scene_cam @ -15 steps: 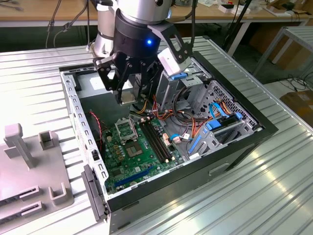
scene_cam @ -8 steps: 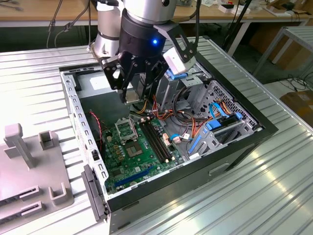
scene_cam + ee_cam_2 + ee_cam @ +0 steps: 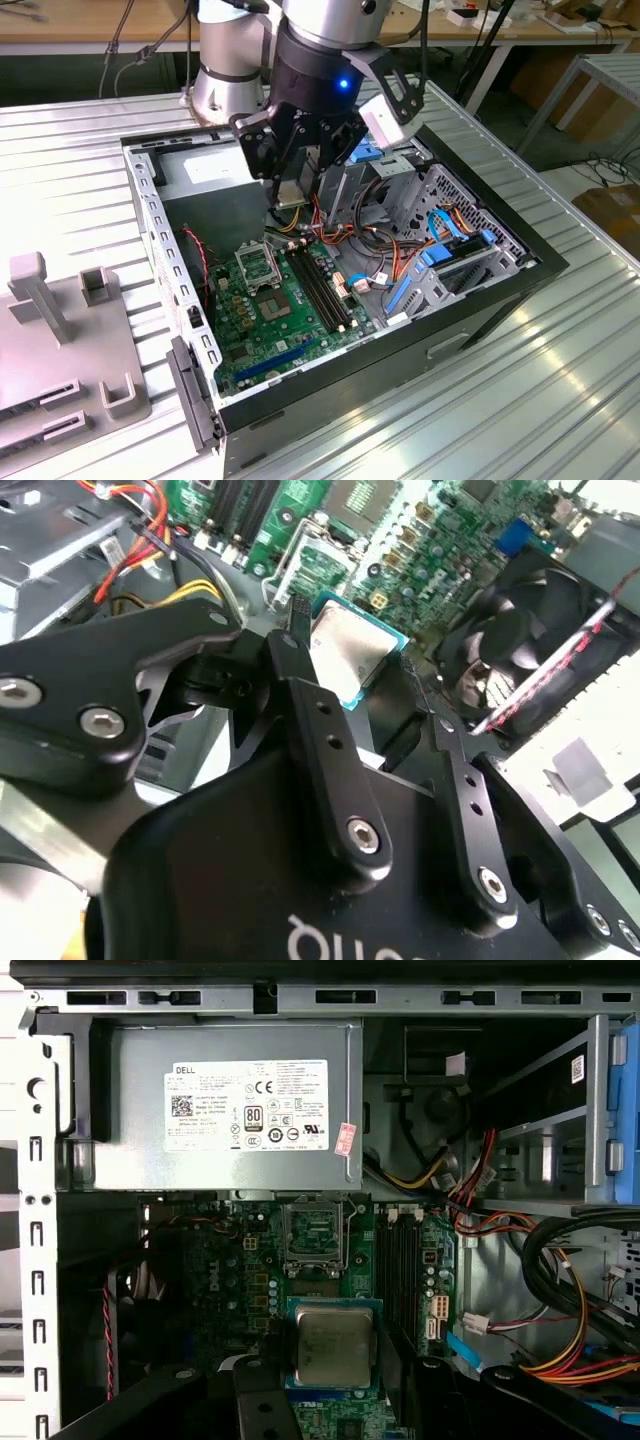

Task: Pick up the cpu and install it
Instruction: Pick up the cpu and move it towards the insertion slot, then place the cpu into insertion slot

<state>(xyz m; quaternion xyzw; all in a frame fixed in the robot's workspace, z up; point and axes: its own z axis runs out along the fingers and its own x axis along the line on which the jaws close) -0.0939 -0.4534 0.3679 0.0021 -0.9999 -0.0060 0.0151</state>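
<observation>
End effector (image 3: 352, 638) closed on the cpu (image 3: 352, 652), pinching two opposite edges. Fingertips (image 3: 296, 615) on the green substrate rim, metal lid up. Held in the air inside the open computer case (image 3: 150, 215) on the ribbed worktop (image 3: 500, 400), above the motherboard (image 3: 275, 320). Roughly parallel to the board in the first wrist view. Close to the cpu socket (image 3: 315, 1232), apparently offset from it rather than dead over it, though parallax makes that unsure. Not seated yet; socket looks uncovered.

Handling, as a judgement:
- Light and rigid, no flex to speak of, so weight no issue.
- Smooth lid and thin edges look slippery. Edge pinch gives little contact area, so could twist or slide if bumped.
- Underside contacts and socket pins probably fragile: no sideways drag, no hard pressing.
- Best hold: the two opposite side edges, centred, as now. Keeps the underside untouched and the part flat.

Orientation mark not readable. Memory slots (image 3: 395, 1260) and cable bundle (image 3: 555, 1345) close on one side, power supply (image 3: 235, 1110) beyond the socket.
</observation>
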